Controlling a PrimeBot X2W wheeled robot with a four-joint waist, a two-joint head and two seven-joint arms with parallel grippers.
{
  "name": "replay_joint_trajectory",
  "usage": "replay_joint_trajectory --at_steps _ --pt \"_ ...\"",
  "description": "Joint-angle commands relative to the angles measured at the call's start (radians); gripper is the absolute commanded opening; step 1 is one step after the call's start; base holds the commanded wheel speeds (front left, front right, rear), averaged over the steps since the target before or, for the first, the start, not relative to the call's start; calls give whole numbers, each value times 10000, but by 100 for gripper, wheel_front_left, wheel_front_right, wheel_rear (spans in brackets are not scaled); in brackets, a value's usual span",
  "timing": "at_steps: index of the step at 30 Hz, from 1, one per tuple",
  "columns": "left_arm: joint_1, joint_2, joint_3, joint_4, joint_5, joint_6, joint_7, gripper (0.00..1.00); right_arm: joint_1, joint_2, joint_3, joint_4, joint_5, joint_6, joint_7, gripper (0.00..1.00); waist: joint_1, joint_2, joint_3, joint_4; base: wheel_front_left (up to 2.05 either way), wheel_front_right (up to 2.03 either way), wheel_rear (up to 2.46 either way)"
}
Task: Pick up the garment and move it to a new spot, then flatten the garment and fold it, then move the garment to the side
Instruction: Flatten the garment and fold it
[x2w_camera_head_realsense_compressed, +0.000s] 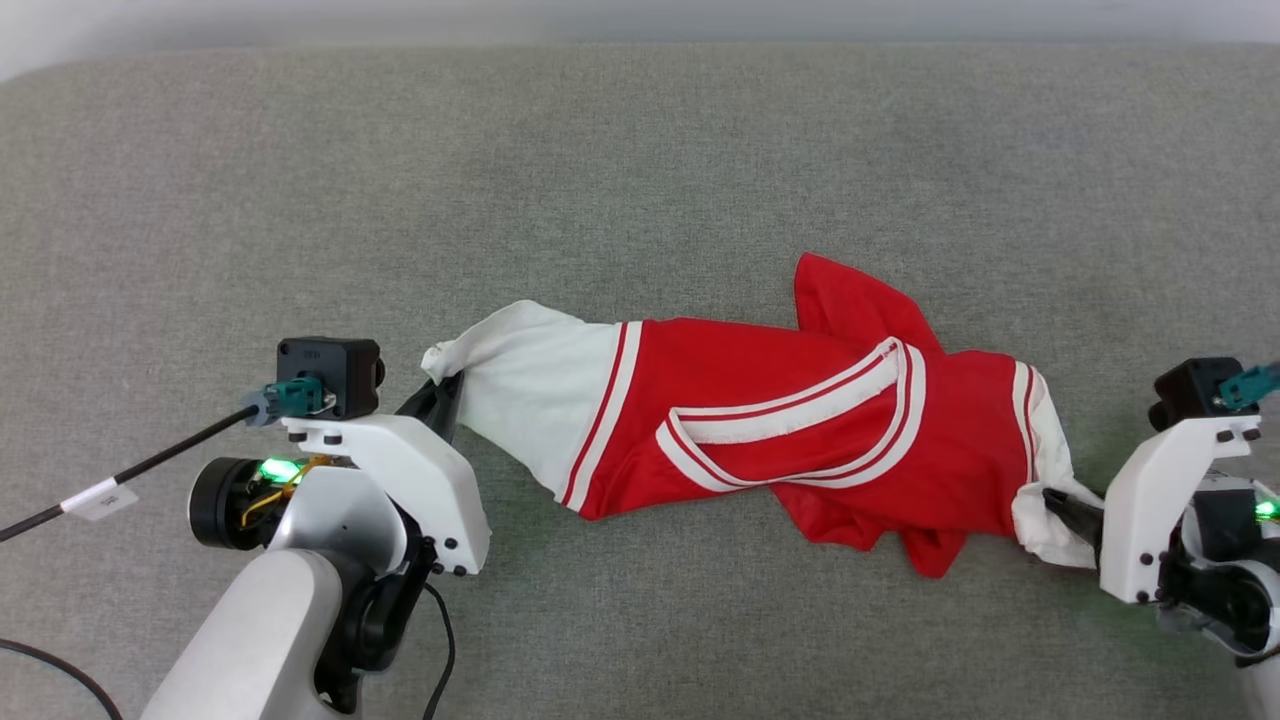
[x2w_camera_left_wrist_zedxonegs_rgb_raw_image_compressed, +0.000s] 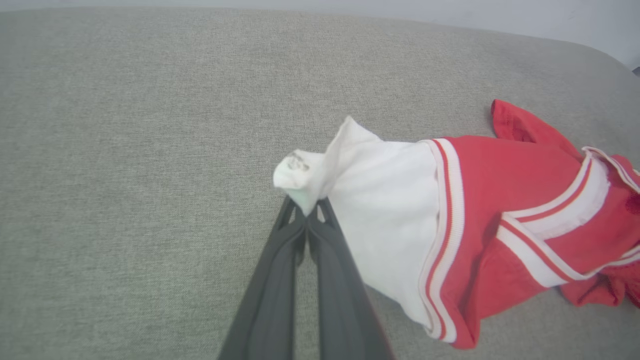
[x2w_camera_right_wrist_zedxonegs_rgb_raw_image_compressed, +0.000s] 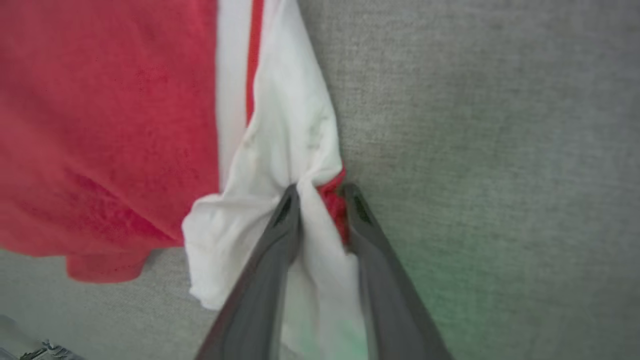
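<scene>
The garment (x2w_camera_head_realsense_compressed: 800, 420) lies across the pad (x2w_camera_head_realsense_compressed: 640, 150), my left gripper (x2w_camera_left_wrist_zedxonegs_rgb_raw_image_compressed: 306, 217) clamped on its 9 o'clock sleeve (x2w_camera_left_wrist_zedxonegs_rgb_raw_image_compressed: 385, 200), my right gripper (x2w_camera_right_wrist_zedxonegs_rgb_raw_image_compressed: 320, 200) half open astride the 3 o'clock one, needing a full bite before I pull.

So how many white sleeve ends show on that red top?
2. One at the garment's left end, pinched by the left end effector; one at its right end, between the fingers of the right end effector. Folds may hide more.

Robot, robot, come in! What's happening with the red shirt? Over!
Left tool shut on the garment, white sleeve end. Right tool astride its other sleeve, grip unclear. It lies stretched between them, rumpled, on grey surface.
</scene>
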Motion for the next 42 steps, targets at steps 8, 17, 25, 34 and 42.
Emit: replay_joint_trajectory --at_steps 8,17,25,34,42 --pt "-76 215 303 235 -3 18 -454 0 -483 -357 513 -260 -234 -5 -1129 0 0 0 -671 -266 0 0 0" --pt "-1244 480 756 662 -116 -266 -667 0 -1454 -543 134 -845 -851 -6 -2144 0 0 0 -1412 -498 0 0 0" --pt "-4019 173 1121 2746 -185 -730 -1274 0 -3841 -237 107 -300 -1088 -6 -2637 0 0 0 -1224 -714 0 0 0" --pt "-7533 -27 1337 4880 327 -1165 -2824 0 -6907 -291 309 598 -882 -6 -3591 0 0 0 54 -838 0 0 0" --pt "-10759 248 1272 6217 1066 -1603 -4197 0 -9983 -353 657 1376 -996 -8 -4930 0 0 0 1405 -982 0 0 0"
